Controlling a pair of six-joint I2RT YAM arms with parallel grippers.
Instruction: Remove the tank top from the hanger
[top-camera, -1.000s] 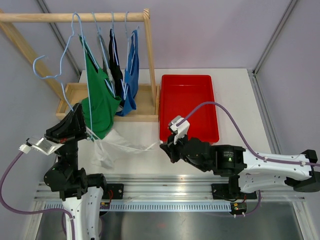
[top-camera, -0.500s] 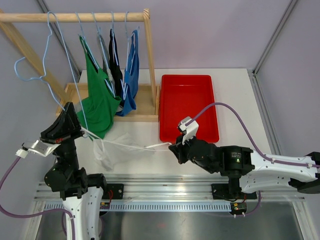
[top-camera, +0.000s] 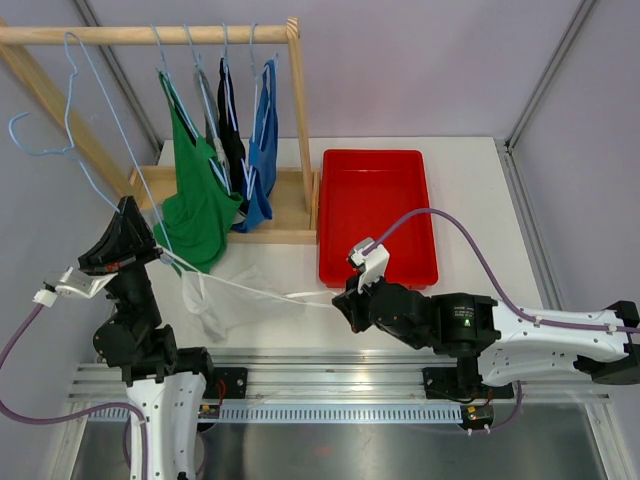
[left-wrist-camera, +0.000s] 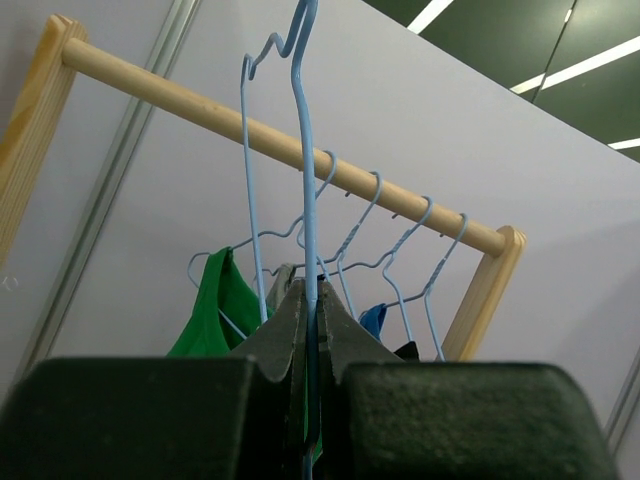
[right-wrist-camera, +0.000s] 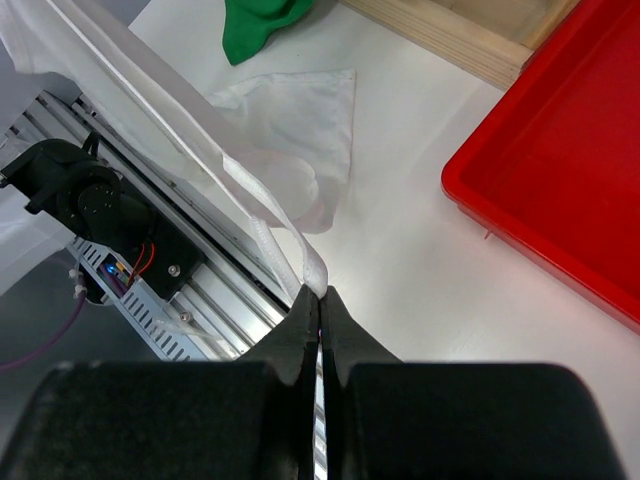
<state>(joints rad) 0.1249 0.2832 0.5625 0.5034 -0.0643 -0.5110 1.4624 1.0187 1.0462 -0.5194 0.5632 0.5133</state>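
- The left gripper (top-camera: 127, 212) is up at the left side of the table (top-camera: 480, 200). Its two fingers are pressed tight together on the thin wire of a light blue hanger (left-wrist-camera: 305, 150).
- That hanger is off the wooden rail (top-camera: 150, 33). It leans up and to the left, with its hook below the rail, near the rail's left end.
- The white tank top (top-camera: 215, 300) is stretched between the two arms. One end reaches up to the low part of the hanger, just beside the left gripper. Its soft middle droops down onto the table. A thin strap runs tight to the right.
- More blue hangers hang on the rail, with a green top (top-camera: 200, 200), a black top (top-camera: 232, 140) and a blue top (top-camera: 262, 150).
- Under the rail is a flat wooden box (top-camera: 290, 235). The blue top hangs down into it. The bottom of the green top spills over its front wall toward the table.
- The right gripper (top-camera: 340, 300) is well above the table, near its front. Its fingers are closed all the way, pinching the end of the white strap.
- The red bin (top-camera: 375, 200) sits just right of the wooden box. The white tank top is outside it, to its left.
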